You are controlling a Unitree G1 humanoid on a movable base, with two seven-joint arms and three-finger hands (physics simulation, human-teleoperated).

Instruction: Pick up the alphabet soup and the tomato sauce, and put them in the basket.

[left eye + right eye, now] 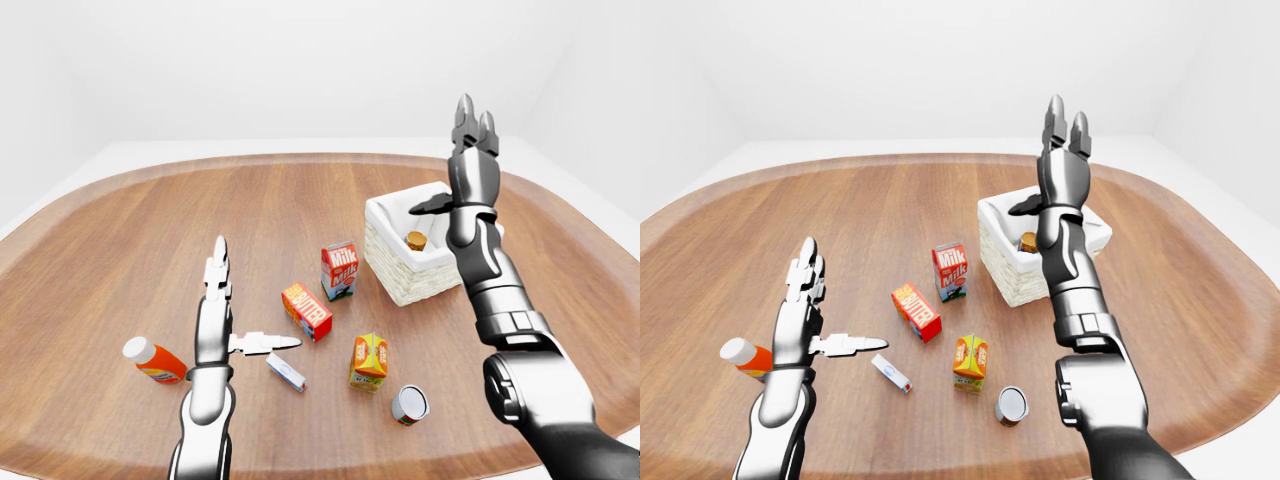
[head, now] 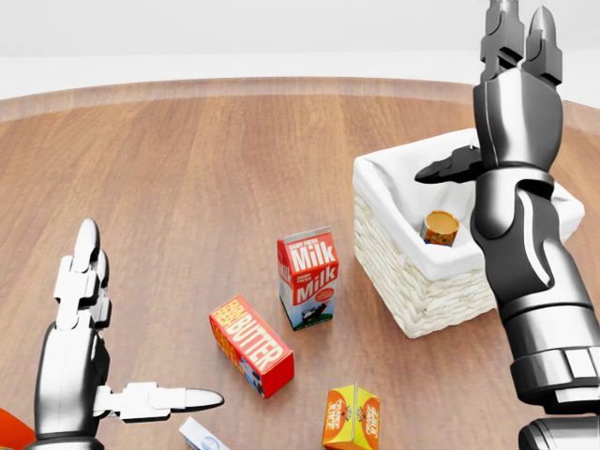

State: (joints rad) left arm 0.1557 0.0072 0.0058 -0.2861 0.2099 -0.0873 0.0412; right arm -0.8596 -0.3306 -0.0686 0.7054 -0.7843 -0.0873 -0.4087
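The white woven basket (image 2: 412, 291) stands right of centre on the round wooden table. Inside it lies one can (image 2: 440, 228) with a tan lid and an orange label. A second can (image 1: 409, 404), red and white with a grey end, lies on its side near the bottom of the left-eye view. I cannot read either label. My right hand (image 2: 511, 84) is raised above the basket's right part, open, fingers pointing up, thumb out to the left, holding nothing. My left hand (image 2: 112, 356) hovers open at lower left, empty.
A milk carton (image 2: 307, 277), a butter box (image 2: 250, 344) and an orange juice carton (image 2: 352, 418) lie between my left hand and the basket. A small white-blue box (image 1: 286, 371) and a red bottle (image 1: 152, 361) lie by the left hand. The table's rim (image 1: 330, 470) curves close below.
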